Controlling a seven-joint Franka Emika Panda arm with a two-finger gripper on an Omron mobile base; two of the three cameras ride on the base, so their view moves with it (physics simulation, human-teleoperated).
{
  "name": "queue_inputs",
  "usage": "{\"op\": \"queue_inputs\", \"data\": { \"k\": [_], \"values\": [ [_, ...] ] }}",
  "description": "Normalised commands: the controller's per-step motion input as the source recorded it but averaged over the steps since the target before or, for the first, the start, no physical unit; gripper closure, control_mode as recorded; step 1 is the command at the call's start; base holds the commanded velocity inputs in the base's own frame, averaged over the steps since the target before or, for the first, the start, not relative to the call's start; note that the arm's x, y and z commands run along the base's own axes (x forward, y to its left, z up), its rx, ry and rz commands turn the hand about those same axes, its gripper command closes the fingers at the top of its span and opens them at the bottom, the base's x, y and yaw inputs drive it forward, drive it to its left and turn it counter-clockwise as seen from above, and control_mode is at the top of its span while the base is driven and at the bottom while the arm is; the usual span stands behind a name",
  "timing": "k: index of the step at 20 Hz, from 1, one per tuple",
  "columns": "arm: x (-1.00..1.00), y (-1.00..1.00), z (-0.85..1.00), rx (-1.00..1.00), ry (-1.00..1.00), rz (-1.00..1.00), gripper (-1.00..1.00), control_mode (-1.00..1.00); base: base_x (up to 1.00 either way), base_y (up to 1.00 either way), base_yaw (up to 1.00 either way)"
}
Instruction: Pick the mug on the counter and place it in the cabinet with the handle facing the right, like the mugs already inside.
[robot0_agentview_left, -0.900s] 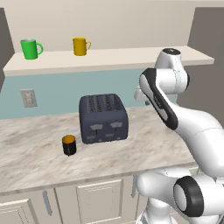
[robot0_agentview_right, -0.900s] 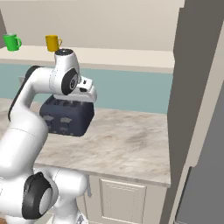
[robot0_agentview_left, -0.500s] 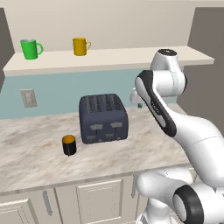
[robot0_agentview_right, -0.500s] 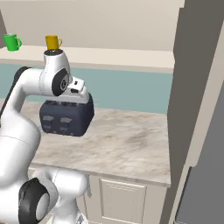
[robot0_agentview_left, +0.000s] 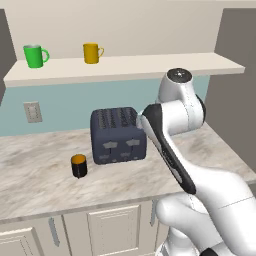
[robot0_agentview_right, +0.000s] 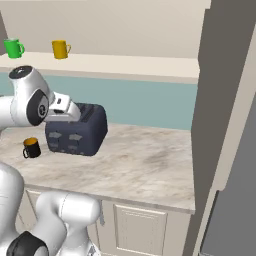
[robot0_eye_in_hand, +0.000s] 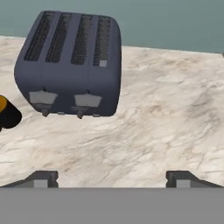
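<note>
Above the desk (robot0_eye_in_hand: 166, 109) the jaws (robot0_eye_in_hand: 112, 177) stand wide and empty, only their dark tips showing in the hand view. Just ahead sits the dark toaster (robot0_eye_in_hand: 72, 61). The mug (robot0_agentview_left: 78, 165) stands on the desk left of the toaster, cut off at the hand view's edge, handle hard to make out. Green mug (robot0_agentview_left: 34, 55) and yellow mug (robot0_agentview_left: 91, 52) stand on the cabinet (robot0_agentview_left: 150, 64) shelf

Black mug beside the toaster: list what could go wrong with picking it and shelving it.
1. The mug stands close to the toaster; reaching from the toaster side, the open pincer could bump the toaster.
2. The green mug and yellow mug sit on the cabinet shelf; a careless placement could knock them.
3. A grasp ignoring the handle may leave it facing wrong.
</note>
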Motion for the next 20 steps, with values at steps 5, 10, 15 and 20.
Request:
{"op": "queue_inputs", "data": {
  "k": [5,10,15,20],
  "values": [
    [-0.24,0.45,-0.06,0.03,-0.06,0.0,-1.0,-1.0,0.0,0.0,0.0],
    [-0.16,0.5,-0.04,0.05,0.0,0.0,-1.0,-1.0,0.0,0.0,0.0],
    [-0.18,0.57,-0.14,0.01,0.0,0.0,-1.0,-1.0,0.0,0.0,0.0],
    [-0.13,0.54,-0.18,0.02,0.0,0.0,-1.0,-1.0,0.0,0.0,0.0]
  ]
}}
